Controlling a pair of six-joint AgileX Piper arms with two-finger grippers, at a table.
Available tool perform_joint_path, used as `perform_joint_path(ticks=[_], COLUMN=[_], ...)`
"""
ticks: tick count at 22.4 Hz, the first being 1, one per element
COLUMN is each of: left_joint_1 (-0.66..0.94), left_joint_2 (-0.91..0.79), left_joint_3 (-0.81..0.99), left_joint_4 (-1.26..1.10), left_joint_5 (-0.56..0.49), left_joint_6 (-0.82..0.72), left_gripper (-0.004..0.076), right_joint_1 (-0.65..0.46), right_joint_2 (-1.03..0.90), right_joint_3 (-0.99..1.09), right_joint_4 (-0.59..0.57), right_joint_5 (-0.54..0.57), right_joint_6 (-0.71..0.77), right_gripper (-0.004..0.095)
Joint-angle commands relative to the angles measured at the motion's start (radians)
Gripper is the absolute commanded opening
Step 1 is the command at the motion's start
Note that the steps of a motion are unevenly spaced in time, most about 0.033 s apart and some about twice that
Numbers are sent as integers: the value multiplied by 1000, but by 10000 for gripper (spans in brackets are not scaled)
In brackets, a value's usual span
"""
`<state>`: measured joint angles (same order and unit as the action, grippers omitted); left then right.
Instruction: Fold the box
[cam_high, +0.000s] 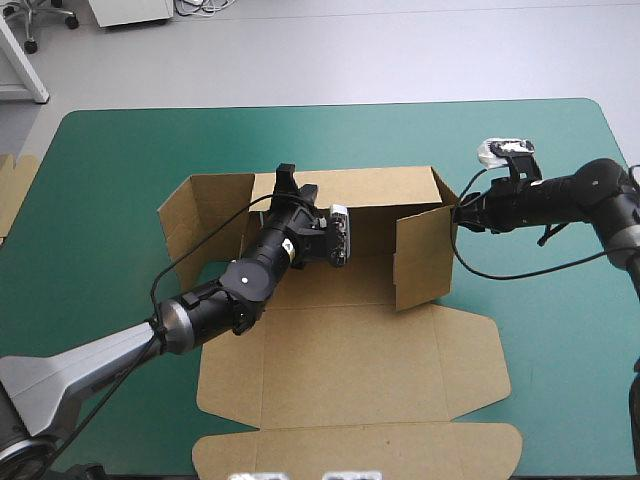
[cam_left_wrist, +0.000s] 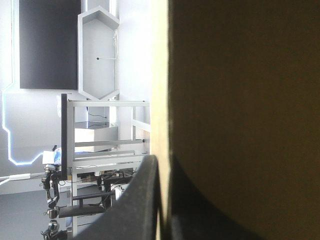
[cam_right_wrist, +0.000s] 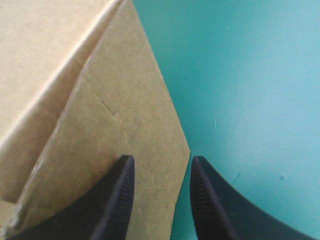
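The brown box (cam_high: 350, 350) lies in the middle of the teal-green cover, its front panels flat and its back wall (cam_high: 375, 185) raised. A side flap (cam_high: 420, 255) stands upright at its right end. At its left end, flaps (cam_high: 205, 215) stand splayed outward. My left gripper (cam_high: 290, 180) reaches over the tray and is shut on the back wall's top edge; in the left wrist view the board (cam_left_wrist: 240, 100) sits between the two black fingers of this gripper (cam_left_wrist: 162, 160). My right gripper (cam_high: 458, 213) is at the right wall's outer corner. It (cam_right_wrist: 162, 160) is open, and the flap's edge (cam_right_wrist: 125, 115) lies between its fingers.
A piece of more brown board (cam_high: 15, 190) shows at the table's left edge. Bare teal-green cover (cam_high: 560, 330) lies to the right of the box and along the far side.
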<state>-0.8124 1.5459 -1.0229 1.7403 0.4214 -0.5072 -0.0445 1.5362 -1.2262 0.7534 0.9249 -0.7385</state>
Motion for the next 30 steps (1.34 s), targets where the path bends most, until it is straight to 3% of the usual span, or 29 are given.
perform_joint_path(ticks=[1, 12, 20, 30], left_joint_1=[-7, -7, -7, -7], left_joint_2=[-31, -31, -31, -31], left_joint_3=[-26, -26, -26, -26], left_joint_4=[29, 27, 27, 27], left_joint_5=[24, 24, 26, 70], left_joint_6=[-16, -16, -24, -24], left_gripper=[-10, -10, -10, -10], right_joint_1=[-3, -3, -3, -3], right_joint_2=[-84, -154, -159, -161], right_joint_3=[38, 169, 179, 179], right_joint_4=[138, 261, 238, 225], right_joint_5=[-61, -15, 84, 122], right_joint_6=[-153, -353, -372, -375], right_gripper=[347, 347, 365, 384])
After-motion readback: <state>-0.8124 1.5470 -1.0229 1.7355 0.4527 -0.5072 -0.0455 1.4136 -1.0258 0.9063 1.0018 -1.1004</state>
